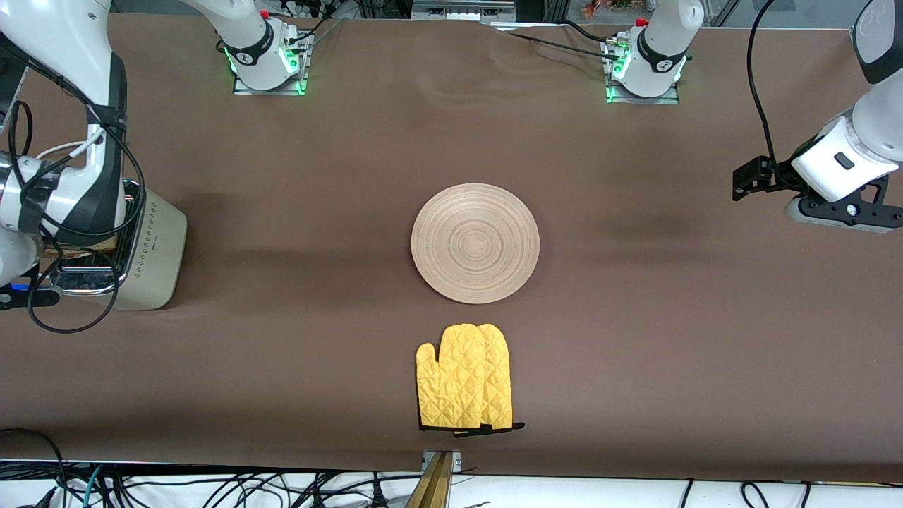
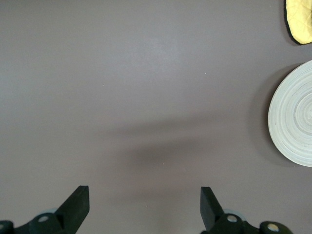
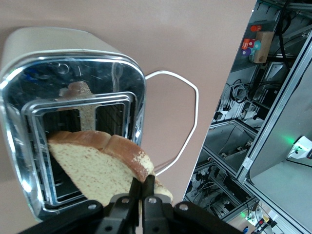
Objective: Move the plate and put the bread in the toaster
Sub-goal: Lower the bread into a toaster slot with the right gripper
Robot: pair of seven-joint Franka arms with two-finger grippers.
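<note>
The round light-wood plate (image 1: 475, 243) lies mid-table; its edge shows in the left wrist view (image 2: 295, 117). The cream toaster (image 1: 152, 247) stands at the right arm's end of the table. In the right wrist view its chrome top (image 3: 73, 73) and open slots show. My right gripper (image 3: 145, 183) is shut on the crust of the bread slice (image 3: 92, 165) and holds it tilted just over the slots. In the front view the right arm hides part of the bread. My left gripper (image 2: 145, 200) is open and empty over bare table at the left arm's end (image 1: 843, 212).
A yellow quilted oven mitt (image 1: 465, 386) lies nearer the front camera than the plate; its tip shows in the left wrist view (image 2: 300, 19). The toaster's white cord (image 3: 180, 117) loops on the table beside the toaster. The brown table cloth (image 1: 635, 317) covers the table.
</note>
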